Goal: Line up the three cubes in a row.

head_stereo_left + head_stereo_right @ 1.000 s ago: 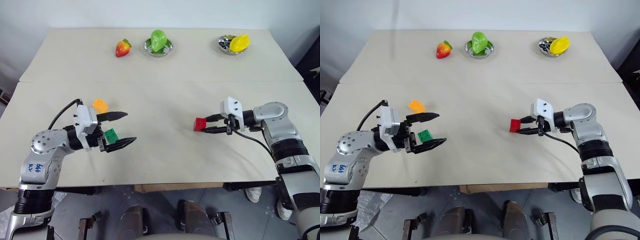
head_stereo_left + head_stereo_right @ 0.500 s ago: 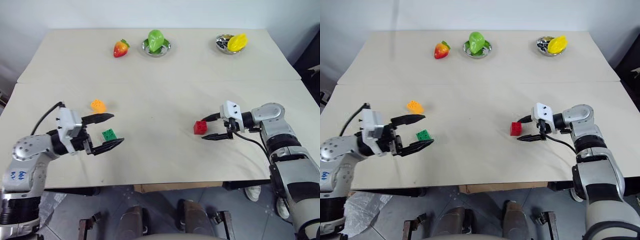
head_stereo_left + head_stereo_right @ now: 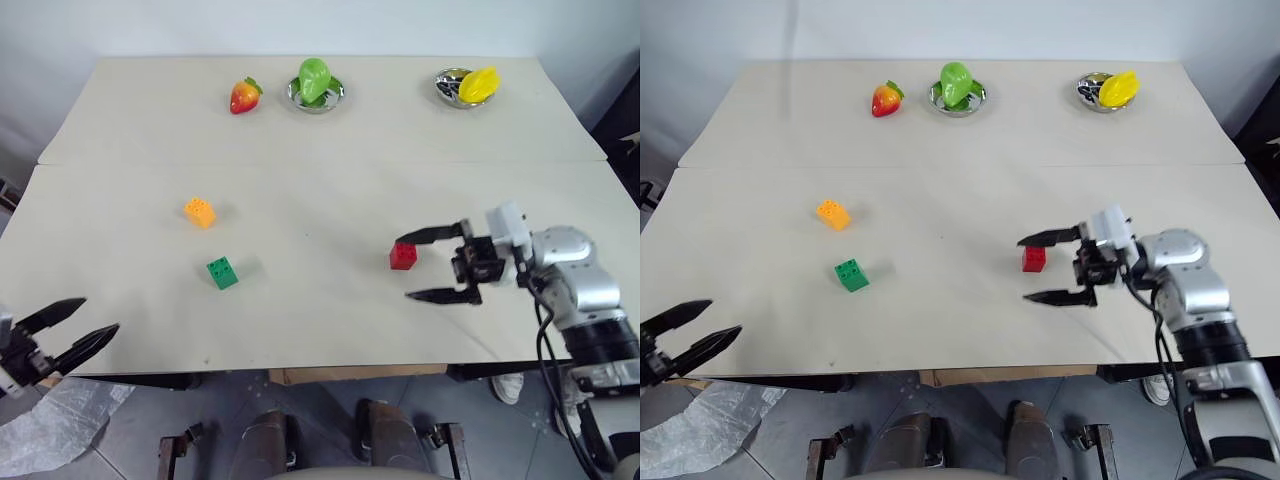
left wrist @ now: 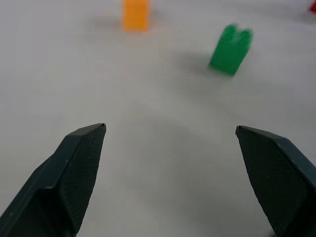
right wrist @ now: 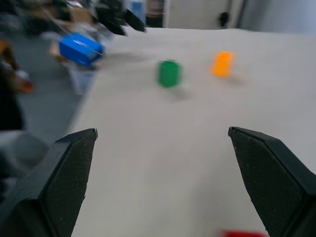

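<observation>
Three studded cubes rest on the beige table: the orange cube at the left, the green cube just in front of it, and the red cube right of centre. My right gripper is open and points left. The red cube lies by its fingertips and touches neither finger. In the right wrist view the red cube is a sliver at the edge, with the green cube and orange cube further off. My left gripper is open over the table's front left part, far from the green cube.
Along the far edge sit a toy strawberry, a green fruit in a metal bowl and a yellow fruit in a second bowl. A seam crosses the table between them and the cubes.
My right gripper has opened, let go of the red cube and drawn back to the right. My left arm has pulled away from the green cube, back toward the table's front left corner.
</observation>
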